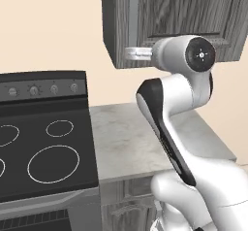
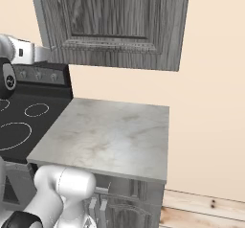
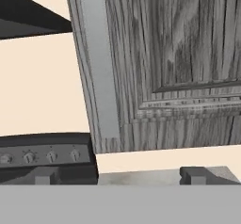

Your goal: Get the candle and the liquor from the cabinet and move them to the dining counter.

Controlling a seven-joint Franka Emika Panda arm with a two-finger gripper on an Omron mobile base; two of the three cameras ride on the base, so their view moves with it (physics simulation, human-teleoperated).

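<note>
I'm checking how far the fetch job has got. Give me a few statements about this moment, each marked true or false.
1. The cabinet door is shut. True.
2. The gripper holds the liquor bottle. False: its jaws stand open and empty, fingertips spread wide apart in the hand view.
3. The gripper is up near the lower end of the bar handle. True.
4. A pan sits on the stove. False: the burners shown are bare.
5. The small marbled worktop lies left of the stove. False: it adjoins the stove's right side, below the cabinet.
</note>
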